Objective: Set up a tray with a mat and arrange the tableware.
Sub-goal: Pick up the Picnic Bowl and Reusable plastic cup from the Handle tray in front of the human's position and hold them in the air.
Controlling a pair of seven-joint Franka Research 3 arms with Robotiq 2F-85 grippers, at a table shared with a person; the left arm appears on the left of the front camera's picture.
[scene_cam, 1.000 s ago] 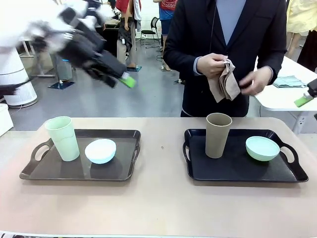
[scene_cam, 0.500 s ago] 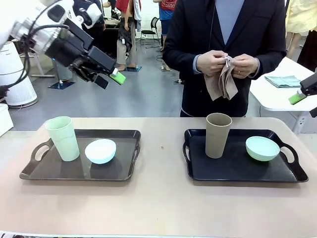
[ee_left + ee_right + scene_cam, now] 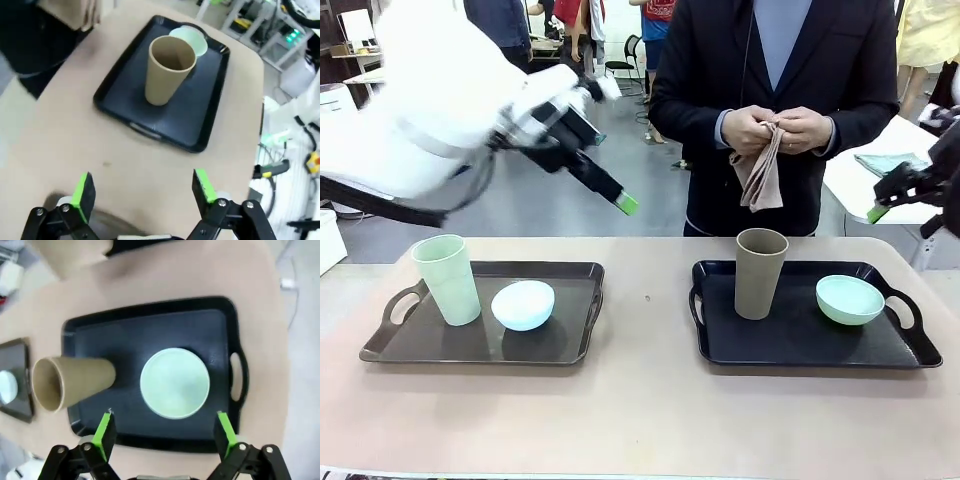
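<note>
Evidently the mat step: the cloth [image 3: 758,180] is held folded in the person's hands [image 3: 775,128], not yet laid. On the right tray [image 3: 790,345] stand the taupe tumbler [image 3: 760,272] and mint bowl [image 3: 850,299]. Both the left fingers [image 3: 82,190] and right fingers [image 3: 224,432] are spread, empty. Next, likely, that tray must be cleared for the cloth.

Beyond the beige table [image 3: 650,420]: grey floor [image 3: 620,190]; right of it, a white side table [image 3: 865,200] bearing a teal cloth [image 3: 885,163]; far behind, a black chair [image 3: 623,66].

Front level — right wrist over black tray [image 3: 150,325]
</note>
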